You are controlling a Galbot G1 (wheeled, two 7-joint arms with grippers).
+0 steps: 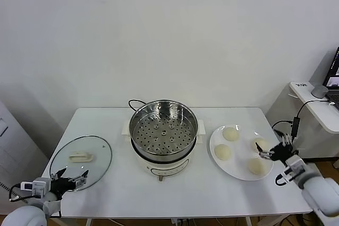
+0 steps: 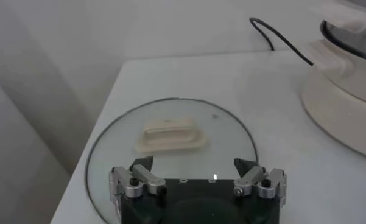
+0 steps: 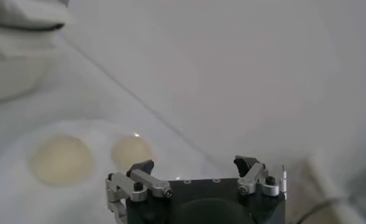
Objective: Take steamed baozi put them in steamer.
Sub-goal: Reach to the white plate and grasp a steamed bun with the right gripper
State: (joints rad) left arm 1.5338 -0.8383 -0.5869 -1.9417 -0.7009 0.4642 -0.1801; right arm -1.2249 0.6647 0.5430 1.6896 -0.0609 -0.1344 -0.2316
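In the middle of the white table (image 1: 175, 197) the steamer (image 1: 163, 130) stands uncovered, its perforated tray bare and ready to take food; its glass lid (image 1: 81, 161) lies flat to the robot's left, set aside so the pot mouth is free. The four steamed baozi (image 1: 223, 152) sit well apart from one another on a white plate (image 1: 237, 165) just beside the steamer on the robot's right, so each can be taken without disturbing its neighbours. The right gripper (image 1: 271, 152) hovers at the plate's outer edge with its jaws spread wide and nothing between them, seemingly lined up for a first pick. The left gripper (image 1: 70, 179) waits over the near rim of the lid, likewise spread wide and empty, clear of the work.
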